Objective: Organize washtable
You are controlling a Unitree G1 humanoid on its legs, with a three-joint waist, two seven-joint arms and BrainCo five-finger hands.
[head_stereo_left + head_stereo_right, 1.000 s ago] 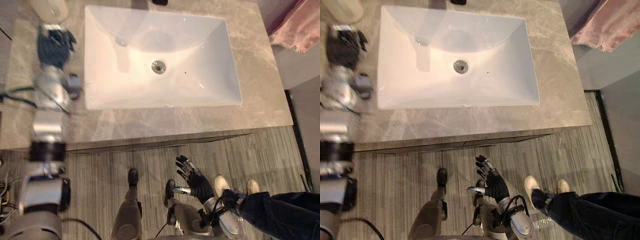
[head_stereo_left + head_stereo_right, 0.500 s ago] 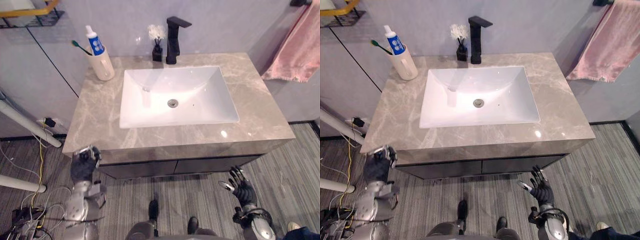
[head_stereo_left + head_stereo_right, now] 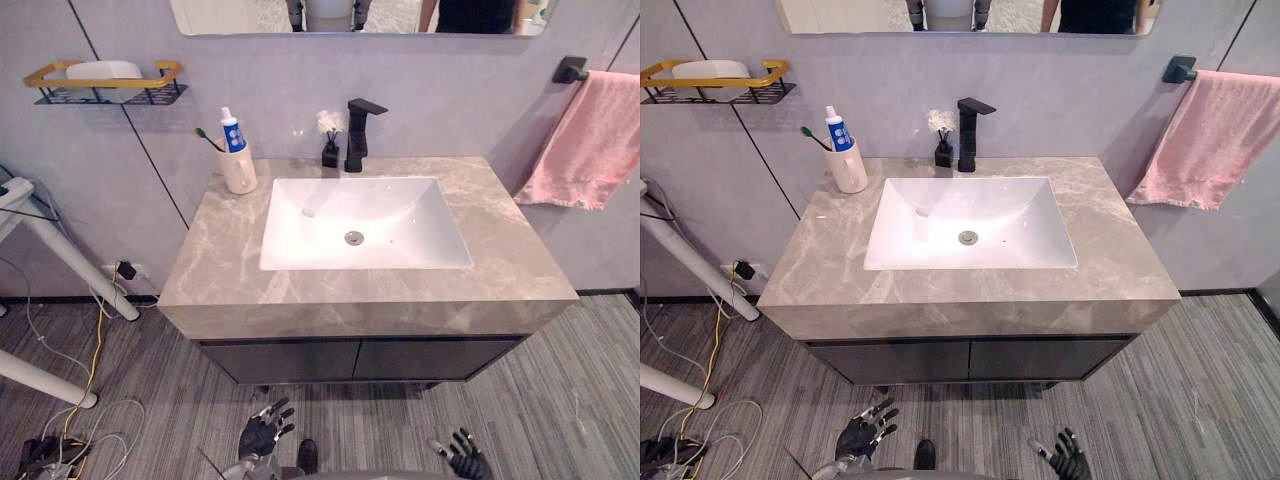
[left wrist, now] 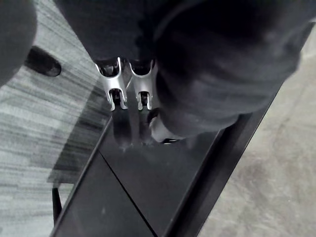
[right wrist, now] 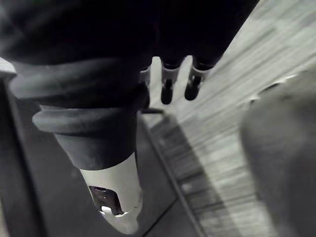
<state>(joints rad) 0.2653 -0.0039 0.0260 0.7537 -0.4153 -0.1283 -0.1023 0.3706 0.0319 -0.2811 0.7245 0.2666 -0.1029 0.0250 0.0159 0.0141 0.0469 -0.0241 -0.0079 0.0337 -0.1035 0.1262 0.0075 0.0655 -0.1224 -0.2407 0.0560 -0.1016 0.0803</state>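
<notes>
Near the floor [image 3: 570, 400], left hand [image 3: 262, 435] and right hand [image 3: 465, 458] are hanging loose-fingered, empty; cup [image 3: 238, 170] is looking light, rigid, tippy, likely wanting a mid-body grasp.

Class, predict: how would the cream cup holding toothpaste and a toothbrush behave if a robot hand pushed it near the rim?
The cup is taller than wide, so it would probably tip rather than slide. The toothpaste and toothbrush lean loose above its rim and may shift or spill. Its smooth wall looks slippery.

Pink towel [image 3: 585, 140] on a black wall bracket [image 3: 570, 68], gold-rimmed wall shelf [image 3: 105, 82], mirror [image 3: 350, 15] above, grey plank floor [image 3: 560, 400]
</notes>
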